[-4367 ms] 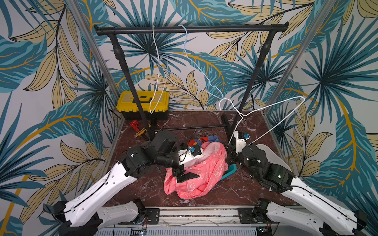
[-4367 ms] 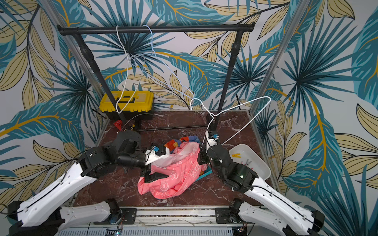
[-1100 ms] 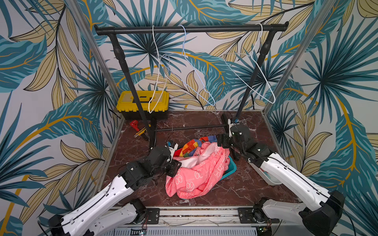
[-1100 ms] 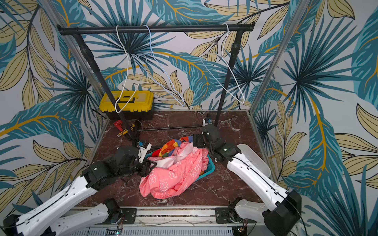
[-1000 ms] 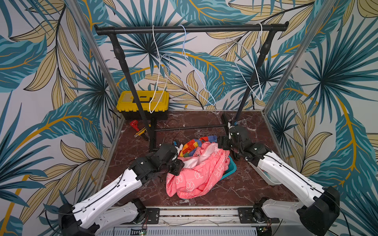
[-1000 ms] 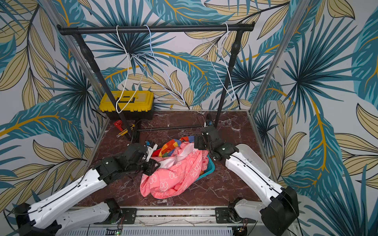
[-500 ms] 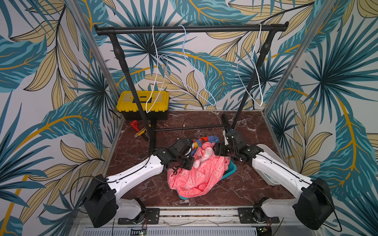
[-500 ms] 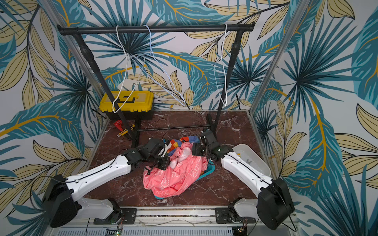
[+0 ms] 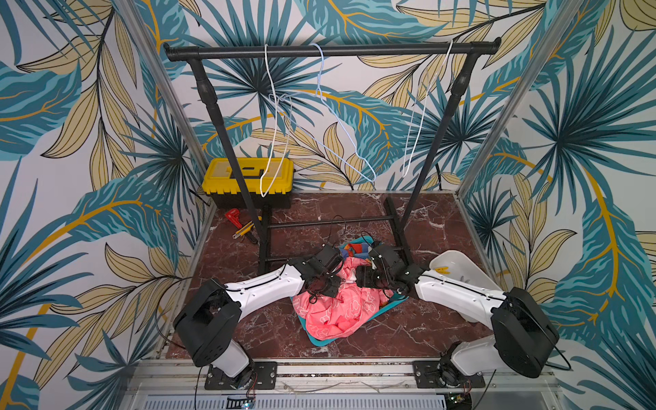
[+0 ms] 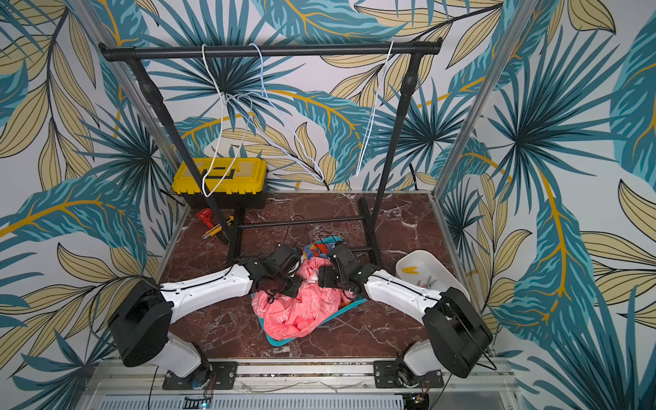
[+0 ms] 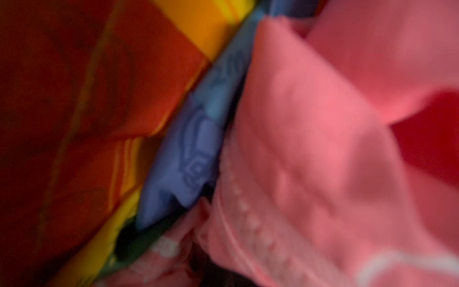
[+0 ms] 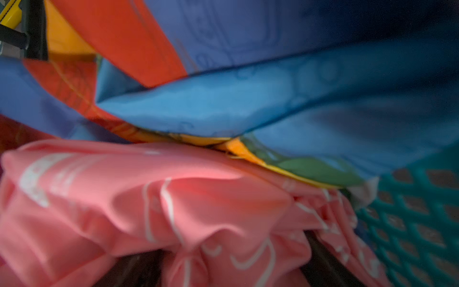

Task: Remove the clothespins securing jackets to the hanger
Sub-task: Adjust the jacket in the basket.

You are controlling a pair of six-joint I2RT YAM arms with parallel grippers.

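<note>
So, closest in, the pink jacket (image 9: 337, 312) lies heaped in a teal mesh basket (image 9: 321, 342) on the desk (image 9: 408, 330), spilling toward the near side of both end effectors. The left end effector (image 9: 330, 287) is pushed down into that cloth and clenched. Its wrist view is all blurred fabric, so what it pinches, if anything, cannot be told. The right end effector (image 9: 365, 280) faces it across the heap. Pink folds crowd its wrist view too, but its jaws are spread, not gripping.

Just beyond both lies the rainbow-striped jacket (image 9: 355, 248), crumpled in the same basket. The two arms seem to be tucking the pink jacket into the basket from opposite sides.

Out to the right end effector's right stands a white tray (image 10: 419, 259), likely the drop place for the clothespins. The yellow clothespin (image 10: 409, 270) lies flat in it, long axis aimed roughly back at that end effector, and paler clothespins (image 10: 427, 283) lie beside it. Which end bears the jaws is too small to tell.

Farthest, three wire hangers (image 9: 273, 142) hang bare from the rail (image 9: 355, 49), with a yellow toolbox (image 9: 248, 174) behind.
</note>
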